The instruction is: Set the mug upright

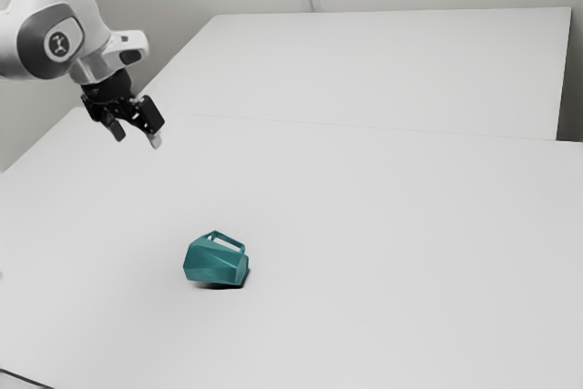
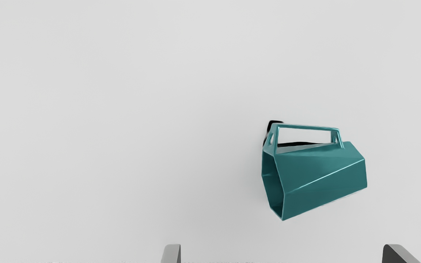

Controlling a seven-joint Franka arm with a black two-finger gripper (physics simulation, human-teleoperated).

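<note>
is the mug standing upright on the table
No, the teal mug lies on its side, its open mouth facing sideways in the wrist view.

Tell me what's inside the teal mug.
The mug lies on its side, and through its open mouth the wrist view shows part of its teal inner wall, with nothing on that part. The deeper inside, toward the base, is covered by the mug's own side, so I can't tell.

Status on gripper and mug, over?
Gripper open, holding nothing, above table. Mug on its side, not gripped. No obstacle seen between them.
</note>
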